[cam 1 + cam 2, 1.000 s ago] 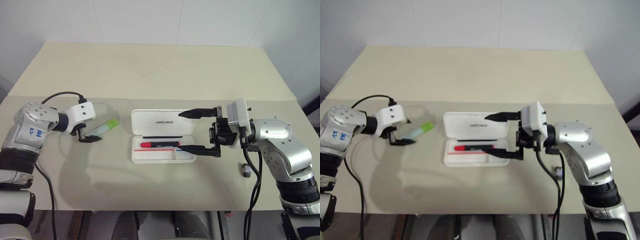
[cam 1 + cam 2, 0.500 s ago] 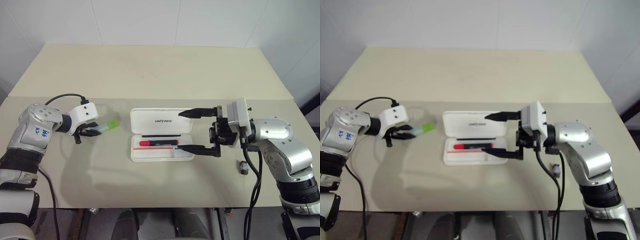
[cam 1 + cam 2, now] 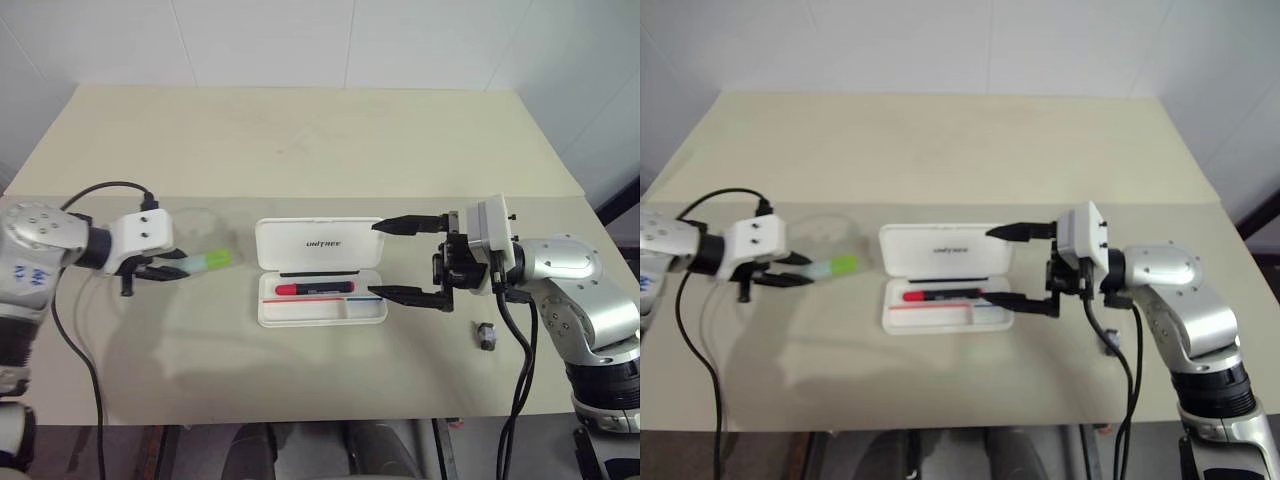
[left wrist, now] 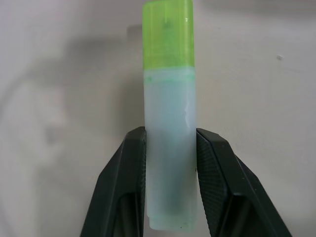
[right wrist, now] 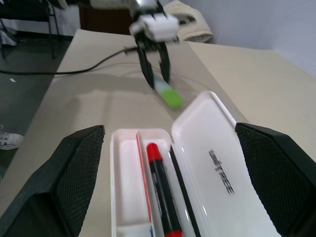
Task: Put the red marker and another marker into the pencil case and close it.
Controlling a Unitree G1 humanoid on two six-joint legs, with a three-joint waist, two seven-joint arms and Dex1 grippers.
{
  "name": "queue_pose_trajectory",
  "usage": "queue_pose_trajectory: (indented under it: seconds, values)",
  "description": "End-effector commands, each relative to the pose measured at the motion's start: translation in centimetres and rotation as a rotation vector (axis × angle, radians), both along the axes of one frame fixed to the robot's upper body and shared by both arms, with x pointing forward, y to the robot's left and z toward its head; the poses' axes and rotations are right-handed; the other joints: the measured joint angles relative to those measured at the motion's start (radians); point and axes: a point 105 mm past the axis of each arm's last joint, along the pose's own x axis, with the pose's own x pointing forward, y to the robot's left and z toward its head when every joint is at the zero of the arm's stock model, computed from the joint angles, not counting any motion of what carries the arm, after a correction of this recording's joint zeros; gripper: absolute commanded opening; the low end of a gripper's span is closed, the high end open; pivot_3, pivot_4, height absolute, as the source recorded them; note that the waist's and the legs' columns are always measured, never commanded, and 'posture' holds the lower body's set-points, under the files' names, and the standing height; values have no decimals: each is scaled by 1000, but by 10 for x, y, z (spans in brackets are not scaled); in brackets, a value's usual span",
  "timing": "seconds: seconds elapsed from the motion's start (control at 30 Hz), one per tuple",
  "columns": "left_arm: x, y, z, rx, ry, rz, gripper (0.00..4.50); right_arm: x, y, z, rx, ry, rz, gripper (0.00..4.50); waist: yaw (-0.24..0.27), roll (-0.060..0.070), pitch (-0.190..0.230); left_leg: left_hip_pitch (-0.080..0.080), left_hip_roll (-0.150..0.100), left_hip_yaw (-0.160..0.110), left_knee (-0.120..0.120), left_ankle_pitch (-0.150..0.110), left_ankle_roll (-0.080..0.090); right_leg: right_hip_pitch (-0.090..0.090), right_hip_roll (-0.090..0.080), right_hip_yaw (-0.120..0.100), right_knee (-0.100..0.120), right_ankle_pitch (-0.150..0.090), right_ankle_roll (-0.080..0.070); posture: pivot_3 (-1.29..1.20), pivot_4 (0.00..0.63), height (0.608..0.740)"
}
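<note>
Head views: the left gripper [image 3: 172,268] pinches the green marker [image 3: 208,262] by its clear barrel, cap end sticking out past the fingertips toward the case [image 3: 320,286], which lies open well to that gripper's right. The red marker [image 3: 315,288] already lies in the tray. The right gripper [image 3: 405,260] stands spread wide just beside the case's right end, one finger by the lid, one by the tray.

Left wrist view: both pads [image 4: 129,163] press the barrel near its tail. With so much length ahead of the grip, the marker could pivot or slip during the carry.

Right wrist view: the lid [image 5: 222,182] lies flat open, with the red marker at the tray's hinge side. A slanted drop could leave the green marker across it and block closing.
</note>
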Motion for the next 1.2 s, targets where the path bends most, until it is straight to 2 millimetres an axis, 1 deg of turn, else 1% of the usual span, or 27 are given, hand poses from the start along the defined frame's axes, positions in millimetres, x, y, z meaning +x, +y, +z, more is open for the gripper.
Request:
queue_pose_trajectory:
  seconds: [0.03, 0.13, 0.2, 0.3, 0.43, 0.6, 0.7, 0.8, 0.9, 0.97, 1.2]
  values:
    - [-17, -13, 14, -28, 13, -98, 1068, -5, -7, 8, 8, -43, -9, 4500, 1, 0, 0, 0, 0, 0, 0, 0, 0, 0, 0, 0, 0, 0, 0, 0, 150, 740]
    - [-27, -34, 12, -57, 52, -173, 1068, -5, -9, 6, 3, -42, -18, 4500, 4, 0, 0, 0, 0, 0, 1, 0, 0, 1, 0, 0, 0, 0, 0, 0, 150, 740]
    - [-33, -52, 13, -90, 66, -230, 1068, -5, -9, 6, -1, -48, -21, 4500, 3, 0, 0, 0, 0, 0, 3, 0, 0, 1, 0, 0, 0, 0, 0, 0, 150, 740]
    - [-33, -81, 15, -149, 50, -288, 1068, -6, -10, 6, -2, -50, -26, 4500, 4, 0, 0, 0, -1, 0, 3, 0, 0, 2, 0, 0, 0, 0, 1, 0, 150, 740]
    - [-27, -99, 14, -163, 37, -315, 1068, -10, -11, 5, -8, -48, -43, 4500, 3, 0, 0, 0, -1, -1, 3, 0, 0, 2, 1, 0, 0, 1, 2, 0, 150, 740]
    - [-19, -121, 9, -198, 43, -352, 1068, -14, -19, 0, -27, -34, -86, 4500, 3, 0, 0, 0, -1, -1, 3, 0, 0, 2, 1, 1, 0, 1, 2, 0, 150, 740]
    - [-16, -140, 5, -234, 57, -379, 1068, -15, -23, -3, -29, -24, -119, 4500, 4, 0, 0, 0, -1, -1, 4, 0, 0, 2, 1, 1, 0, 1, 2, 0, 150, 740]
    - [-18, -158, -2, -255, 94, -409, 1068, -16, -27, -5, -31, -16, -147, 4500, 5, 0, 0, 0, -1, -1, 4, 0, 0, 3, 1, 1, 0, 1, 3, 0, 150, 740]
    - [-19, -166, -10, -255, 123, -416, 1068, -18, -28, -7, -28, -14, -163, 4500, 2, 0, 0, 0, -1, -1, 5, 0, 0, 3, 1, 1, -1, 1, 3, 0, 150, 740]
    - [-19, -168, -17, -246, 140, -415, 1068, -19, -28, -7, -25, -15, -173, 4500, 2, 0, 0, 0, -1, -1, 4, 0, 0, 3, 1, 2, -1, 2, 3, 0, 150, 740]
    - [-19, -159, -30, -189, 164, -397, 1068, -22, -30, -7, -19, -12, -200, 4500, 5, 0, 0, 0, -1, -1, 5, 0, 0, 3, 1, 2, 0, 2, 3, 0, 150, 740]
